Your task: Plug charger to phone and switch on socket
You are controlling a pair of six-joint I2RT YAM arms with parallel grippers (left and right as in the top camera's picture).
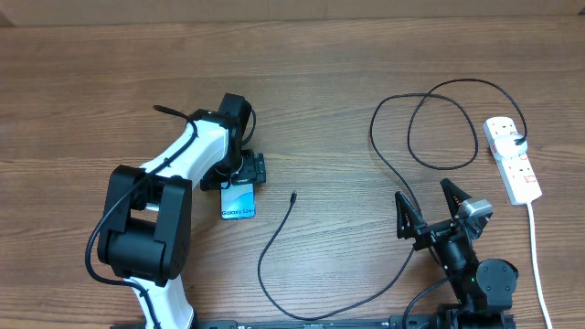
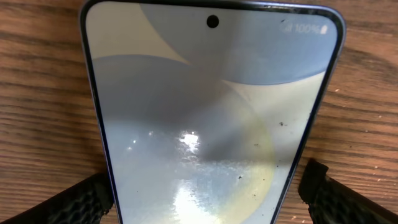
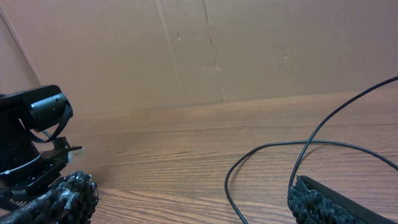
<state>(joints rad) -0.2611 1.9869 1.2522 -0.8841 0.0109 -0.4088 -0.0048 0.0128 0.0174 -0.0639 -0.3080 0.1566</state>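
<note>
The phone [image 1: 239, 205] lies flat on the wooden table with its screen up, and it fills the left wrist view [image 2: 205, 112]. My left gripper [image 1: 243, 172] is open and low over the phone's far end. Its fingers [image 2: 84, 200] stand on either side of the phone's long edges, with a gap showing on the right side. The charger cable's free tip [image 1: 292, 196] lies on the table to the right of the phone. The cable [image 1: 274, 239] loops back to a black plug in the white socket [image 1: 514, 164]. My right gripper [image 1: 430, 206] is open and empty near the front edge, with the cable [image 3: 261, 152] lying ahead of it.
The charger cable forms wide loops [image 1: 430, 128] across the right half of the table. The socket's white cord [image 1: 536, 256] runs toward the front edge. A cardboard wall [image 3: 217, 50] stands behind the table. The left arm's body [image 1: 146, 219] covers the front left.
</note>
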